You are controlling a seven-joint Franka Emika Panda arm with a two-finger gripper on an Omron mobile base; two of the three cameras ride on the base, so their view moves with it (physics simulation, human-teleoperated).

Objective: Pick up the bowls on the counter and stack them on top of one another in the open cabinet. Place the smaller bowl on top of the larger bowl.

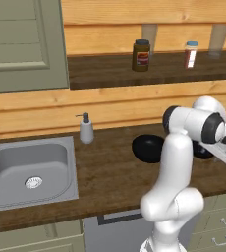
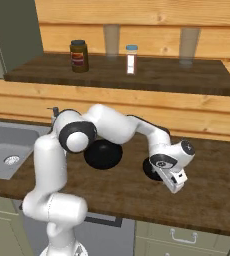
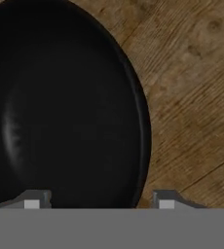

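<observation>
Dark brown wood-grain tabletop (image 1: 105, 172) carries both glossy black round bowls. The wide black bowl (image 2: 103, 153) is seen near the middle of the tabletop, partly hidden by the white arm. The narrower black bowl (image 3: 60, 107) sits just to its right, and the tool (image 3: 98, 200) is held low over it. In the hand view, the bowl's rim (image 3: 144, 146) is framed between the two tips, which stand apart, one over the bowl's inside and one over bare wood. No contact can be confirmed. A brown jar (image 1: 141, 55) and a small white bottle (image 1: 190, 54) stand on the dark shelf board (image 2: 152, 75) of the open cabinet above.
</observation>
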